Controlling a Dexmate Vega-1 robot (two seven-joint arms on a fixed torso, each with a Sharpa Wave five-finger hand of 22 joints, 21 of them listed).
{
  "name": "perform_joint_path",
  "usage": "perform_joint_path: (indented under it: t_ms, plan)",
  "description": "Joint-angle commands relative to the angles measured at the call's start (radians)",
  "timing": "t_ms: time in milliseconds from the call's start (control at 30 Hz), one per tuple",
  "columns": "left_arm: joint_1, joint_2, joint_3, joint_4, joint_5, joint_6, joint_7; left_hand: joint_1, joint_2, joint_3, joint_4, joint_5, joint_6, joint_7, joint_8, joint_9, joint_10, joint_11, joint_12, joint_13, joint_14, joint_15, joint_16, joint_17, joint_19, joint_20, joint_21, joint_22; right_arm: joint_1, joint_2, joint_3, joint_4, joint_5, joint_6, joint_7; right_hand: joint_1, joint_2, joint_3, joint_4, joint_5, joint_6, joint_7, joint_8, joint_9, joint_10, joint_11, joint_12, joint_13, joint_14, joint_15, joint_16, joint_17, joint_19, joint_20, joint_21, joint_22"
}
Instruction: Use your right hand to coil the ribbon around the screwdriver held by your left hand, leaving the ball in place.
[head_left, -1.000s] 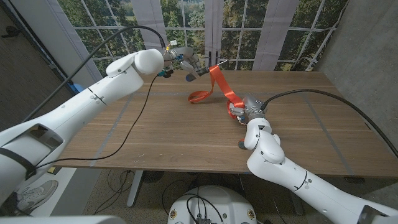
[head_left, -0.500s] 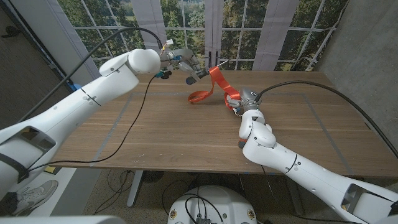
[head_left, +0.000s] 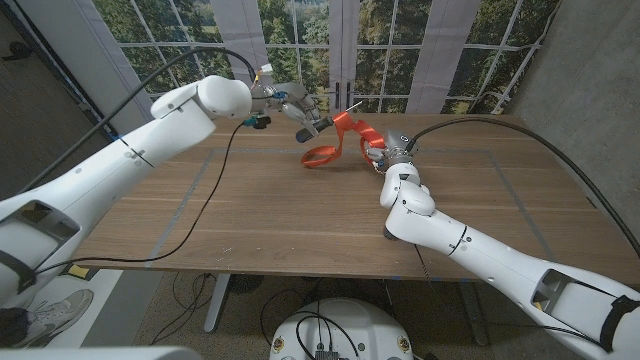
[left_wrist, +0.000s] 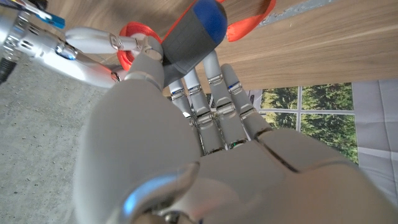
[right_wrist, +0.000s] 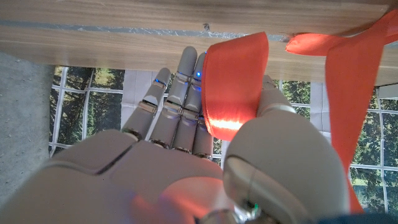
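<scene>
My left hand (head_left: 288, 102) grips a screwdriver (head_left: 318, 123) above the far part of the table, its thin shaft pointing toward the window. In the left wrist view the screwdriver's grey handle (left_wrist: 189, 34) has a blue end. An orange ribbon (head_left: 344, 123) hangs over the shaft, and its loop (head_left: 320, 156) lies on the wood below. My right hand (head_left: 392, 152) is just right of the shaft and pinches the ribbon's free end (right_wrist: 233, 84) between thumb and fingers. A further stretch of ribbon (right_wrist: 351, 74) runs off beside the thumb.
The wooden table (head_left: 250, 220) stretches toward me, a black cable (head_left: 215, 200) trailing across its left half. Something small and dark (head_left: 388, 233) peeks out beside my right forearm near the front edge; I cannot tell what it is. Windows stand behind the table.
My right hand has carried the ribbon end away from me, close beside the screwdriver shaft. The ribbon between hand and shaft is now short. My left hand barely shifted.
</scene>
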Motion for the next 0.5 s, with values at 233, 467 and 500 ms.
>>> perform_joint_path:
  t_ms: [233,467,500]
  plan:
    - [-0.049,0.021,0.034,0.042,-0.037,-0.063,-0.106,0.096,0.097,0.040,0.006,0.005,0.074,0.029,0.000,0.109,0.092,-0.087,-0.001,0.276,0.130,-0.220,0.005,0.005,-0.007,-0.002,0.014,0.001,0.070,0.003,0.008,0.061,0.031,0.055,-0.093,0.163,0.153,0.006,0.001,-0.001,0.103,-0.045,0.152,0.073,0.007,-0.002,0.006,0.002,0.041,-0.052,-0.007,0.004,0.010,0.000,0.000,0.003]
    - [-0.067,0.010,0.046,0.084,-0.049,-0.106,-0.149,0.096,0.099,0.039,0.007,0.004,0.073,0.031,-0.004,0.110,0.090,-0.084,-0.004,0.277,0.128,-0.220,0.005,0.005,-0.011,-0.001,0.018,-0.001,0.061,0.015,0.030,0.064,0.034,0.097,-0.146,0.164,0.152,0.007,0.000,-0.001,0.102,-0.046,0.153,0.073,0.008,0.000,0.005,-0.001,0.042,-0.056,-0.009,0.005,0.010,0.001,-0.001,0.003]
    - [-0.062,0.007,0.042,0.088,-0.054,-0.110,-0.143,0.096,0.098,0.039,0.007,0.004,0.073,0.030,-0.004,0.110,0.092,-0.087,-0.004,0.277,0.126,-0.220,0.006,0.008,-0.011,-0.001,0.019,-0.001,0.060,0.018,0.029,0.064,0.031,0.103,-0.155,0.163,0.152,0.006,0.001,-0.001,0.103,-0.046,0.153,0.073,0.008,0.000,0.005,-0.001,0.042,-0.056,-0.009,0.005,0.009,0.000,-0.001,0.003]
